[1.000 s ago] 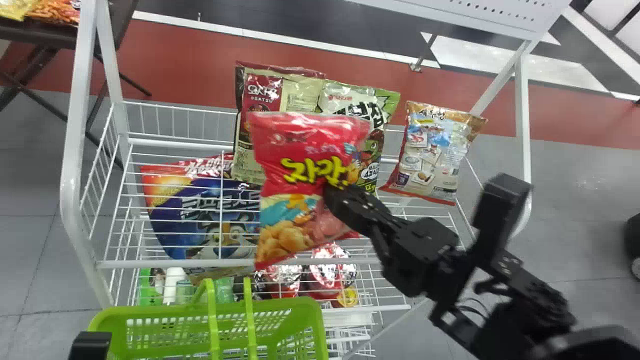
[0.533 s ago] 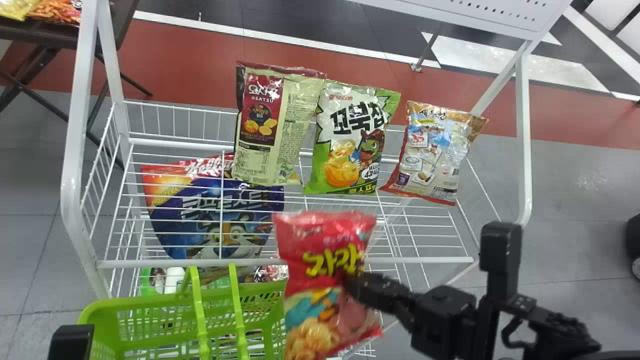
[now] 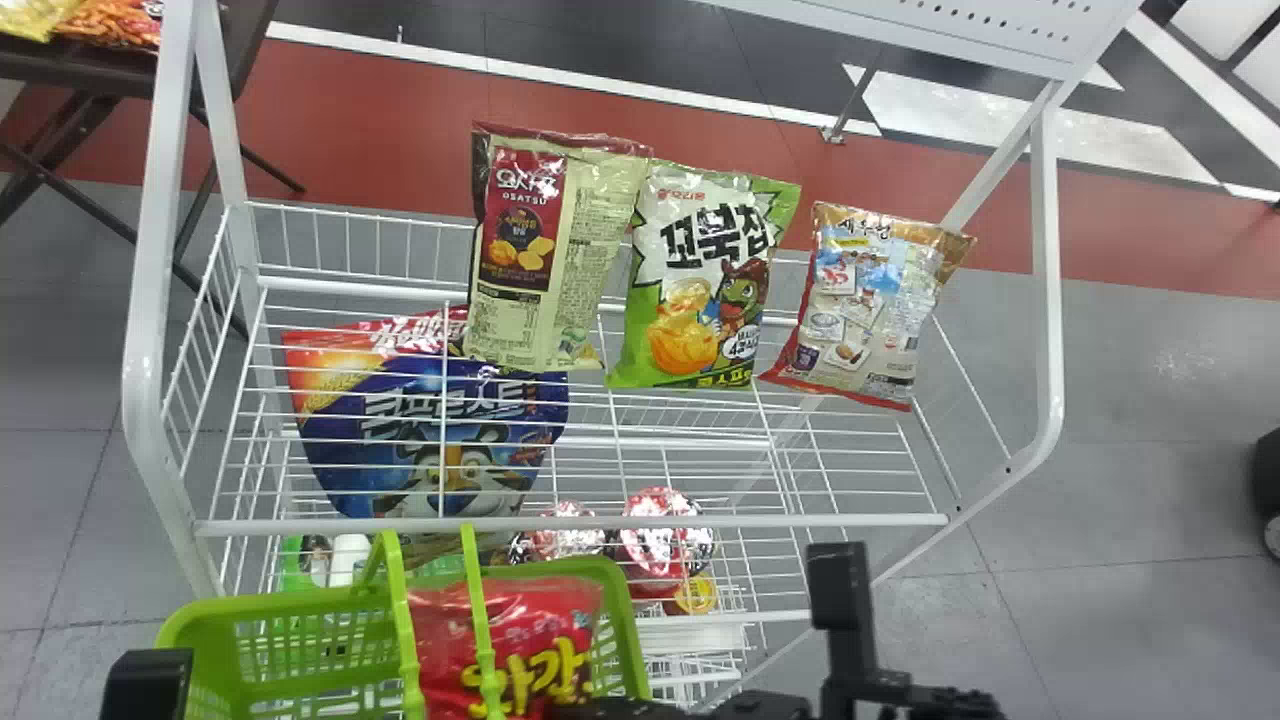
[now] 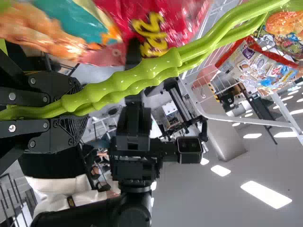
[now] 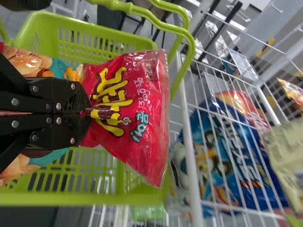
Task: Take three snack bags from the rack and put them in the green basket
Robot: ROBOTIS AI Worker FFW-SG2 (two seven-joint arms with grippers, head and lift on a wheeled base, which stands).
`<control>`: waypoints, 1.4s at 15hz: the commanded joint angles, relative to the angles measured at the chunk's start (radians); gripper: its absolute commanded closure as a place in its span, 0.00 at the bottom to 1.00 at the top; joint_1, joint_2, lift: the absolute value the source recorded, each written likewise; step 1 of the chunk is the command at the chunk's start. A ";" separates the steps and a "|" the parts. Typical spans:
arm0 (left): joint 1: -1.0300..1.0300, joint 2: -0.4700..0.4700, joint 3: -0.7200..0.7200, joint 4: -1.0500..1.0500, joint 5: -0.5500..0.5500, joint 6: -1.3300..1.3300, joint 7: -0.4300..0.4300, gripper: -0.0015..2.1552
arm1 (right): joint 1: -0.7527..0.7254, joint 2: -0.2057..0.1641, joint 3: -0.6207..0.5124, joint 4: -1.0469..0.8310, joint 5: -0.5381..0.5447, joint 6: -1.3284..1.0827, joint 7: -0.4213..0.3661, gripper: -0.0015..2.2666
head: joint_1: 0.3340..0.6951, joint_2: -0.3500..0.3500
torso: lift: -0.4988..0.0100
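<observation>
Item: red snack bag (image 5: 154,106). Handling, we judge: light, soft, slick film, crushable contents; we favour gentle pinch at middle. Looks: glossy red, yellow lettering, teal patch, pictured snacks. Place: at mouth of green basket (image 5: 85,200). Our right gripper (image 5: 86,112): closed on bag. Our left gripper (image 4: 84,107): clamped round basket handles (image 4: 137,73).

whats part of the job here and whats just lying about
Job:
red snack bag, in the right gripper
green basket, handles in the left gripper
rack
snack bags on its upper shelf

Just lying about:
round red packs, lower down
dark table and its bags
</observation>
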 commanded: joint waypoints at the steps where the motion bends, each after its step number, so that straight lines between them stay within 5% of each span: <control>1: 0.004 0.000 -0.003 -0.003 0.000 0.000 -0.002 0.66 | -0.025 -0.003 0.069 0.051 0.011 -0.024 -0.004 0.88 | 1.00 0.00 | 0.97; 3: 0.010 0.000 -0.006 -0.007 -0.001 0.000 -0.006 0.66 | -0.065 -0.003 0.095 0.115 0.041 -0.030 -0.054 0.73 | 1.00 0.00 | 0.97; 4: 0.010 0.002 -0.006 -0.007 0.000 0.000 -0.008 0.66 | -0.069 -0.003 0.111 0.120 0.080 -0.024 -0.077 0.48 | 1.00 0.00 | 0.97; 5: 0.009 0.003 -0.006 -0.007 -0.001 0.000 -0.008 0.66 | -0.066 -0.008 0.123 0.115 0.111 -0.018 -0.109 0.08 | 1.00 0.00 | 0.97; 6: 0.010 0.002 -0.006 -0.007 0.000 0.000 -0.009 0.66 | -0.062 -0.016 0.121 0.108 0.114 -0.021 -0.109 0.00 | 1.00 0.00 | 0.97; 11: 0.007 0.003 -0.016 -0.010 -0.005 0.000 0.000 0.66 | -0.025 -0.012 0.111 0.051 0.108 -0.153 -0.124 0.03 | 1.00 0.00 | 0.97; 16: 0.009 0.013 -0.034 -0.009 -0.008 0.006 -0.005 0.66 | -0.028 0.015 0.141 0.075 0.126 -0.711 -0.233 0.03 | 1.00 0.00 | 0.97; 21: 0.009 0.019 -0.049 0.003 -0.017 0.009 -0.005 0.66 | -0.243 0.024 0.210 0.355 0.257 -1.208 -0.505 0.04 | 1.00 0.00 | 0.97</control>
